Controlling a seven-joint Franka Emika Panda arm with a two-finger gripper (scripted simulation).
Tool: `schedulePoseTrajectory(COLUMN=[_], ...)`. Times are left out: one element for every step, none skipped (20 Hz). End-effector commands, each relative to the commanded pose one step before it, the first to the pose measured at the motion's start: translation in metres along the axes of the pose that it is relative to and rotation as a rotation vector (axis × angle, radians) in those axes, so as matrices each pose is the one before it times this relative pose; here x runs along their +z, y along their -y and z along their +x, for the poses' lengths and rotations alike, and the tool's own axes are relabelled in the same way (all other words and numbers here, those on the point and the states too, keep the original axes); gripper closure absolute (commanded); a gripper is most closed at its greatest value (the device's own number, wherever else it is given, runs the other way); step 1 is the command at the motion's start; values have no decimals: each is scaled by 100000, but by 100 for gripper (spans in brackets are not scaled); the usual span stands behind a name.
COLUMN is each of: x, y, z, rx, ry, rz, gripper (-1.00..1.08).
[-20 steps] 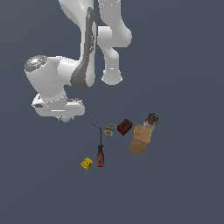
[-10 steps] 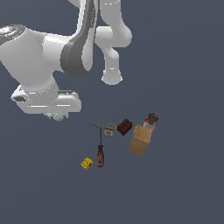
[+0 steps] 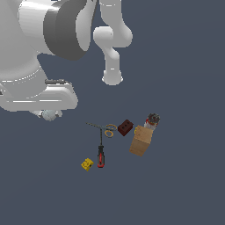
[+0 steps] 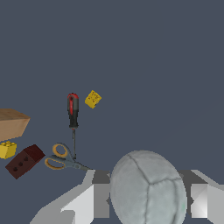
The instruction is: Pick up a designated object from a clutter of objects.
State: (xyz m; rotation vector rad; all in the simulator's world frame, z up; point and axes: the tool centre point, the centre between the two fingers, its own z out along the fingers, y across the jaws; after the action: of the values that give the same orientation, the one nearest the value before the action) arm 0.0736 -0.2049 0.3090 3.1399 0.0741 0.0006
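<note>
The whitish-grey ball [image 4: 146, 190] with a faintly dimpled, seamed surface sits between my fingers [image 4: 94, 197], close to the wrist camera. In the exterior view the ball [image 3: 49, 115] peeks out under the big white hand, well to the left of the clutter and apart from it. My gripper [image 3: 48, 113] is shut on the ball. The clutter lies on the dark floor: red-and-black screwdriver [image 3: 101, 156], yellow block [image 3: 87, 164], scissors [image 3: 103, 129], dark red brick [image 3: 125, 127], tan box [image 3: 141, 140] and round-topped can [image 3: 152, 119].
The wrist view shows the screwdriver [image 4: 72, 109], yellow block [image 4: 92, 99], scissors [image 4: 63, 157], brick [image 4: 24, 160], tan box [image 4: 11, 122] and a small yellow item [image 4: 7, 149] beside the brick. The arm's base [image 3: 112, 79] stands behind the clutter.
The arm has swung toward the exterior view's left and looms much larger, carrying the ball with it. The clutter items have not moved.
</note>
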Motion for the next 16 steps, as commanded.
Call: schedulePoseTrajectory(x=[-1480, -493, -452, -413, -376, -341, -308, -276, -247, -218, -191, -166, -141, -118, -95, -73], y=[134, 43, 38, 34, 30, 26, 22, 19, 16, 13, 11, 9, 7, 5, 4, 3], z=[941, 330, 305, 281, 258, 236, 215, 195, 175, 157, 139, 121, 104, 88, 71, 55], rx=[18, 0, 0, 0, 0, 0, 0, 0, 0, 0, 0, 0, 0, 0, 0, 0], ry=[42, 0, 0, 0, 0, 0, 0, 0, 0, 0, 0, 0, 0, 0, 0, 0], rz=[45, 0, 0, 0, 0, 0, 0, 0, 0, 0, 0, 0, 0, 0, 0, 0], gripper=[108, 108, 108, 108, 108, 108, 108, 108, 108, 108, 108, 108, 108, 108, 108, 108])
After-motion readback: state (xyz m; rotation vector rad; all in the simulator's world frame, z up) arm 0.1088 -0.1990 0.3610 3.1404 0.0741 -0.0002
